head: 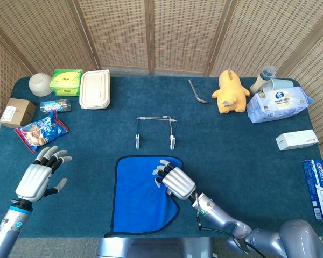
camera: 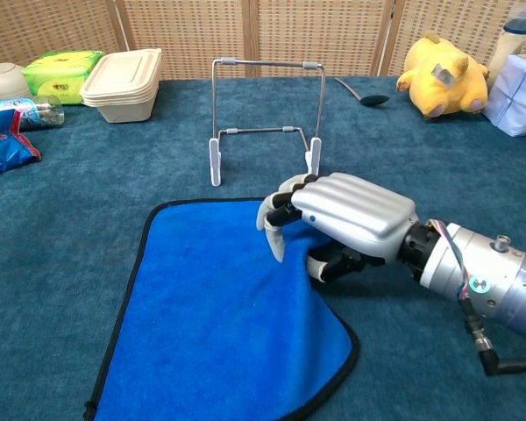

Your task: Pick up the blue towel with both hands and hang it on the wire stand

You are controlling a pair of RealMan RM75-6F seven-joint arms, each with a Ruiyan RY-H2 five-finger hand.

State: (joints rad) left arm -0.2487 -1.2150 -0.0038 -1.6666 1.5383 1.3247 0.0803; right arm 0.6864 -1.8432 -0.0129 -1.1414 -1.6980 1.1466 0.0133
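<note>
- Head view: blue towel (head: 142, 193) lies flat on the dark teal table (head: 231, 161), near the front edge, just in front of the wire stand (head: 155, 130). Towel and stand are apart; nothing hangs on the stand.
- Head view: right hand (head: 174, 180) sits on the towel's right edge near its far corner, fingers curled down onto the cloth. The towel's right side is drawn in under the hand, so that edge runs crooked.
- Head view: left hand (head: 39, 176) is well to the left of the towel, over bare table, fingers spread and holding nothing.
- Head view, far left: white bowl (head: 41, 84), green packet (head: 65, 81), cream lidded box (head: 95, 89), a small bottle lying down (head: 56, 105), cardboard box (head: 17, 112), snack bag (head: 42, 130).
- Head view, far right: spoon (head: 197, 92), yellow plush toy (head: 230, 92), wipes pack (head: 279, 104), small white box (head: 296, 139), toothpaste carton (head: 318, 188) at the table's right edge.
- Chest view: right hand (camera: 342, 224) shows close up, palm down, fingertips (camera: 274, 241) bent onto the towel (camera: 215, 324), thumb tucked beneath. The cloth edge bunches up between thumb and fingers; looks pinched, towel otherwise flat on the table.
- Chest view: wire stand (camera: 265, 118) stands upright just beyond the hand, its white feet on the table, clear of the towel's far edge.
- Chest view: left hand is out of frame here.
</note>
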